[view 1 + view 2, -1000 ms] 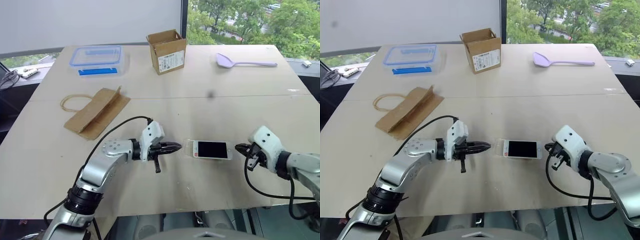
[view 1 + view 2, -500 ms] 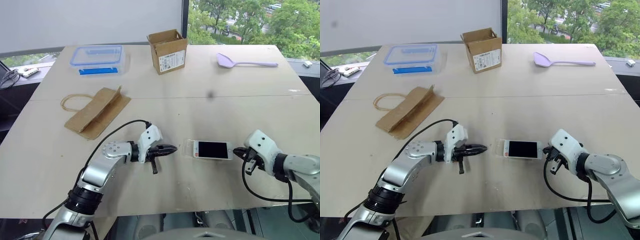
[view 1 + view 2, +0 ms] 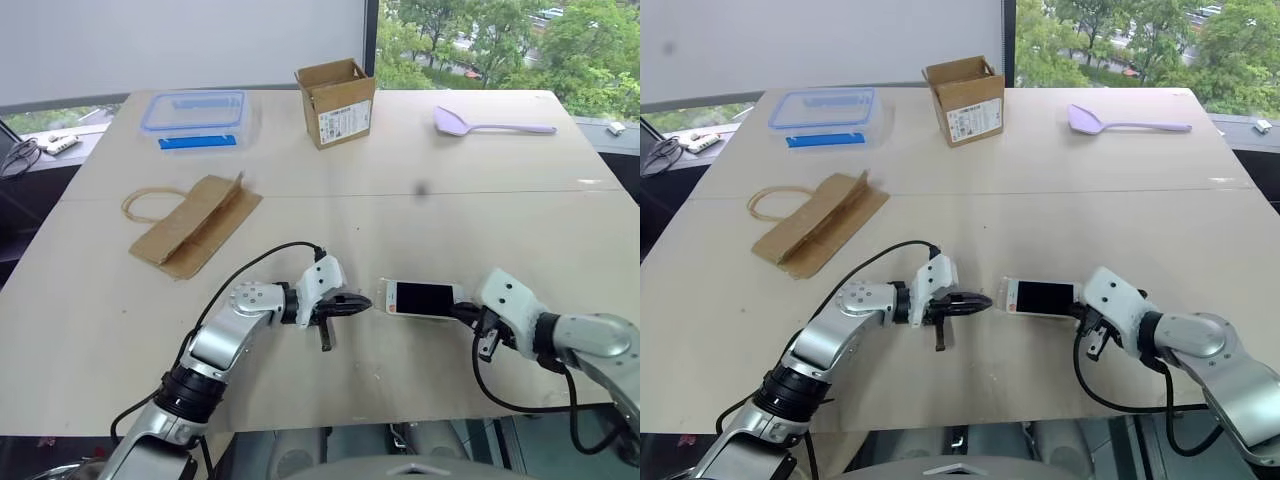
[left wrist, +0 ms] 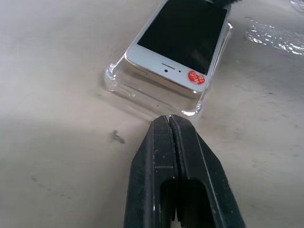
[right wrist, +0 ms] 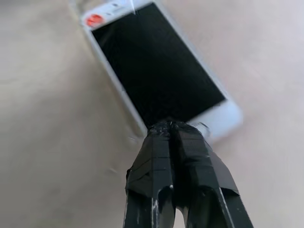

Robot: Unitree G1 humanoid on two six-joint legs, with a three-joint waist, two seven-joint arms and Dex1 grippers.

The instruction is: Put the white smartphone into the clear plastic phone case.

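Note:
The white smartphone lies screen up near the table's front edge, resting on the clear plastic phone case. The case's rim juts out past the phone's end that bears a red sticker. My left gripper is shut, its tip at that protruding case end, as the left wrist view shows with the left gripper right at the rim. My right gripper is shut too. In the right wrist view the right gripper presses its tip against the opposite end of the smartphone.
A folded brown paper bag lies at the left. At the back stand a clear box with a blue-rimmed lid and an open cardboard box; a lilac spoon lies at the back right. The table's front edge runs close behind the grippers.
Both shut grippers have closed in on the phone: the left one moved right up to the case's end, and the right one moved left until its tip met the phone's other end.

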